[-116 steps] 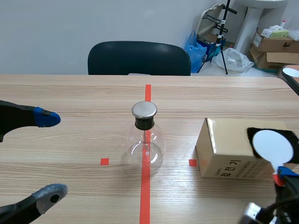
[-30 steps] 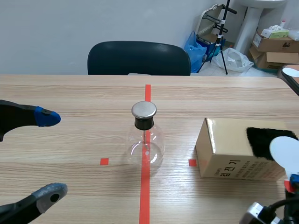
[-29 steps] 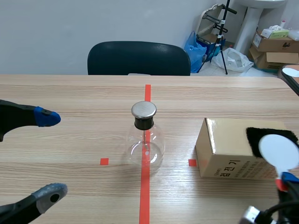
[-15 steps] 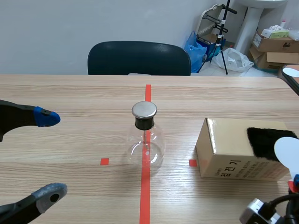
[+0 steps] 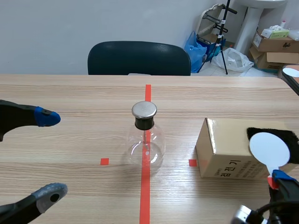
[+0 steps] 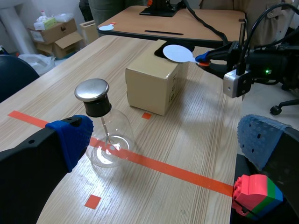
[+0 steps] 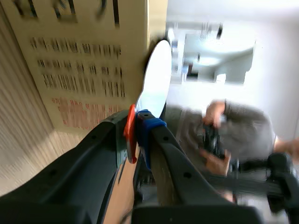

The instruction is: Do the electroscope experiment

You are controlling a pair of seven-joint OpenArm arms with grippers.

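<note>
Two claws are in view, and they stand differently. The left claw (image 5: pixel 50 156) is spread wide, one blue-padded finger and one grey-padded finger well apart with only bare desk (image 5: pixel 70 93) between them. Seen from its own wrist, the one glass flask (image 6: pixel 106 140) stands ahead of it, upright on the single orange-red tape line (image 5: pixel 145 186). That flask has one round metal cap (image 5: pixel 144 110) over one black stopper (image 5: pixel 144 123), and one thin rod (image 5: pixel 147 137) hangs down inside the clear bulb. The right claw (image 7: pixel 136 135) is pinched narrow on the orange-red handle (image 7: pixel 130 133) of the one white disc (image 5: pixel 269 148), which rises from its fingertips. Just ahead of the right claw sits one cardboard box (image 5: pixel 224 144), resting on the desk and well apart from the flask. One black patch (image 5: pixel 292 139) lies on the box's top. The disc is over that patch, though whether the two touch cannot be told. Two small tape squares (image 5: pixel 104 161) mark the desk, one to each side of the flask, and the one farther from the left claw lies just beside the box. One dark chair (image 5: pixel 139 58) stands beyond the desk's far edge.
</note>
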